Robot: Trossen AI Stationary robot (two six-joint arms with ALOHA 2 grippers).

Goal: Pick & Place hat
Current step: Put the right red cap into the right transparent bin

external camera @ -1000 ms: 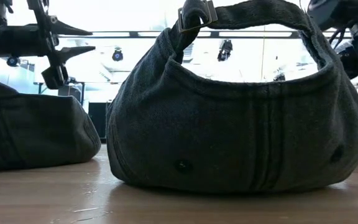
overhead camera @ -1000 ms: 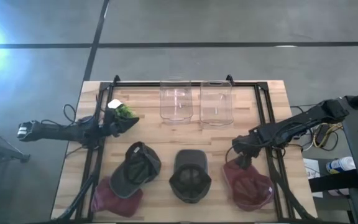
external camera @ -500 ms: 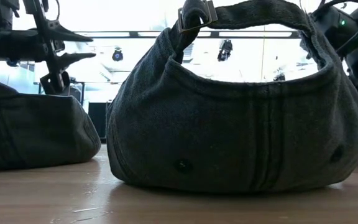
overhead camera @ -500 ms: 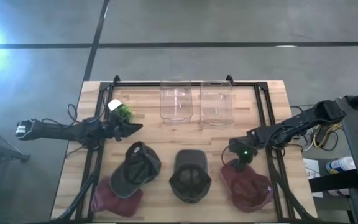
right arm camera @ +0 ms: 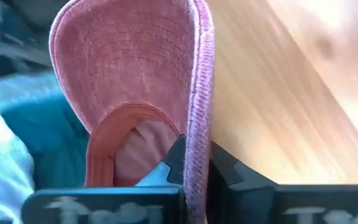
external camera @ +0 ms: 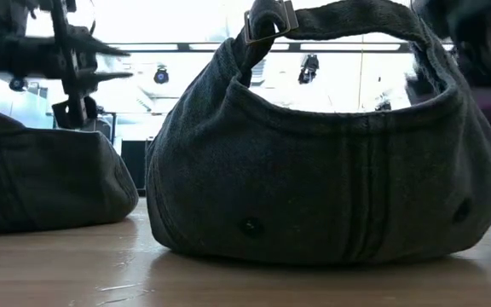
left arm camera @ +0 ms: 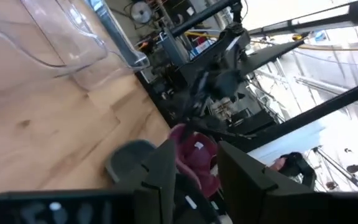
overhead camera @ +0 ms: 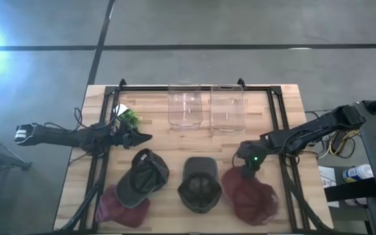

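Note:
A maroon hat (overhead camera: 252,197) lies at the near right of the table, and my right gripper (overhead camera: 244,164) is shut on its far end. The right wrist view shows its stitched brim (right arm camera: 135,74). A dark olive hat (overhead camera: 200,185) sits upside down on its crown in the middle and fills the low view (external camera: 314,170). At the near left a dark grey hat (overhead camera: 145,175) rests on another maroon hat (overhead camera: 117,207). My left gripper (overhead camera: 145,138) hovers open above the table, just beyond the grey hat, with nothing between its fingers (left arm camera: 160,177). My right gripper pinches the edge of the maroon hat's brim (right arm camera: 199,146) between its two fingers, one finger on each face. The fingers slant down at it from the table's far right. The brim stands on edge in the hold; the crown (overhead camera: 256,205) hangs toward the table's near edge.
Two clear containers (overhead camera: 186,108) (overhead camera: 227,109) stand at the far middle. A small green thing (overhead camera: 130,117) lies at the far left, behind my left gripper. A black frame rail (overhead camera: 194,87) runs round the working area. Bare wood (overhead camera: 194,140) lies between containers and hats.
My right gripper has come down on the maroon hat's far end, shut on the brim and drawn it toward the table's left; the hat has shifted left with it. My left gripper has moved away from the green thing, toward the right and near edge.

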